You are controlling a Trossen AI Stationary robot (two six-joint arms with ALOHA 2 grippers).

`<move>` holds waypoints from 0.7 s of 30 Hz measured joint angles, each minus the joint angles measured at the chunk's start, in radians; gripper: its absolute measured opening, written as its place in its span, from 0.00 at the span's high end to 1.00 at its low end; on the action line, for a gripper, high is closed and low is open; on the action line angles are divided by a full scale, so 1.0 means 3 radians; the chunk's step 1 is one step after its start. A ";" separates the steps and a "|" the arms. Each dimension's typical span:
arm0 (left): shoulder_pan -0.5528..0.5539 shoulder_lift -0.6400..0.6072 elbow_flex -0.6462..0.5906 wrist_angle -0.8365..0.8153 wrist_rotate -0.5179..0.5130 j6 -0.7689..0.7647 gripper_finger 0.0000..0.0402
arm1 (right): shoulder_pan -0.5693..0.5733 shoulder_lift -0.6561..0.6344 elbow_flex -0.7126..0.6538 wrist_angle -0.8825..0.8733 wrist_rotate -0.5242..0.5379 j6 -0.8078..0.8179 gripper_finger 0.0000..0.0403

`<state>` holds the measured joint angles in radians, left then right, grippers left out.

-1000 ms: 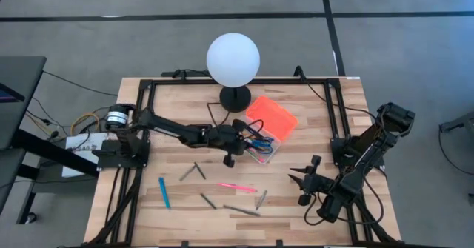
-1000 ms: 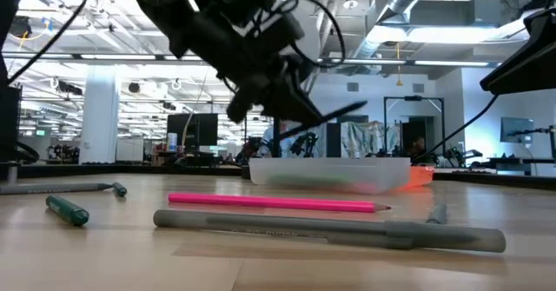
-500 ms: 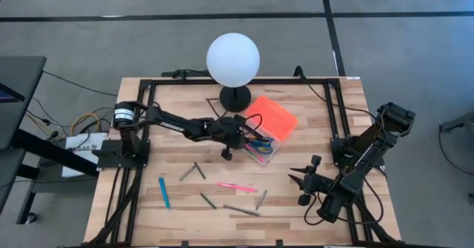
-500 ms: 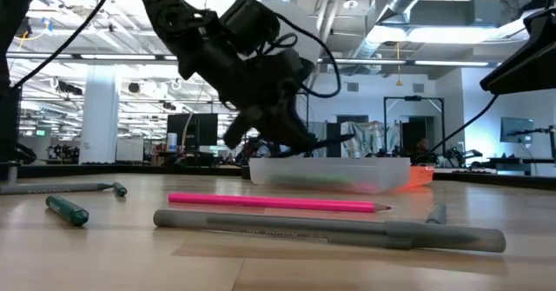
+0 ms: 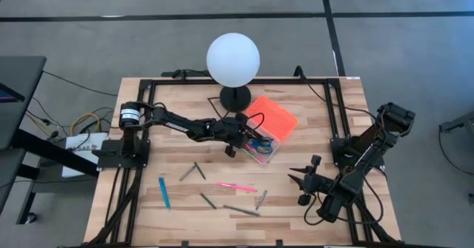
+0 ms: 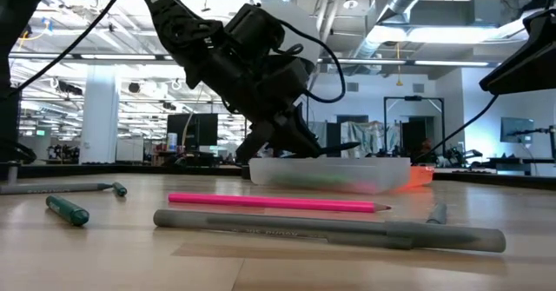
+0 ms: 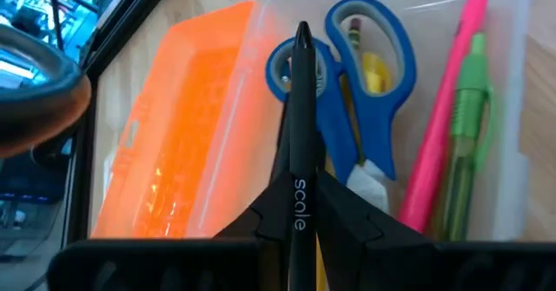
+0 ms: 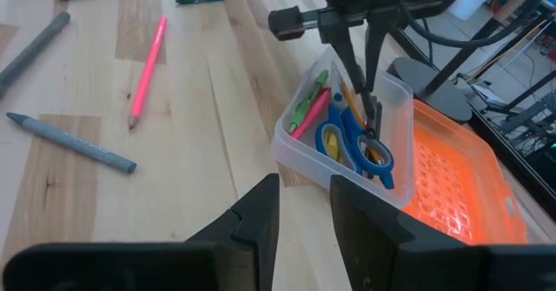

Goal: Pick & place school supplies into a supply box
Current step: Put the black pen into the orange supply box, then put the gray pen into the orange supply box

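The table is seen from overhead and level from its edge; the supply box is shared closely by both wrist views.

- Grey concrete floor surrounds the wooden worktop, crossed by dark seam lines.
- At 9 o'clock, a dark desk corner.
- Behind: open hall, ceiling ducts, strip lights, white pillar.

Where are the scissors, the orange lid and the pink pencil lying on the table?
scissors [image 7: 369,74]: left wrist view, on a blue handle loop.
orange lid [image 5: 272,116]: high view, on its ribbed middle.
pink pencil [image 6: 274,203]: low view, mid-shaft.
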<state>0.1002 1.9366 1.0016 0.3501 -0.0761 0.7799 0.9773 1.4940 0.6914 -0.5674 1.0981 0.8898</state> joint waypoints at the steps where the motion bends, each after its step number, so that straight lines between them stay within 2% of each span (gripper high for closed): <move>1: -0.0005 0.0000 0.0000 -0.0003 0.0000 0.0007 0.93 | 0.0000 0.0000 0.0000 0.0001 0.0001 0.0000 0.75; 6: -0.0009 0.0000 0.0000 -0.0003 -0.0034 0.0068 0.89 | 0.0000 0.0000 0.0000 0.0000 0.0000 0.0000 0.75; 12: -0.0039 0.0000 0.0000 0.0014 -0.0222 0.0086 0.75 | 0.0000 0.0000 0.0000 0.0001 0.0000 0.0001 0.75; 16: -0.0107 0.0000 0.0000 0.0021 -0.0449 0.0083 0.69 | 0.0000 0.0000 0.0000 0.0004 0.0000 0.0002 0.75; 21: -0.0333 -0.0086 -0.0001 0.0013 -0.0860 0.0077 0.67 | -0.0016 0.0000 0.0000 0.0014 -0.0001 0.0003 0.75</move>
<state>0.0004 1.9109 1.0012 0.3542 -0.3342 0.8029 0.9726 1.4940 0.6914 -0.5633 1.0977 0.8906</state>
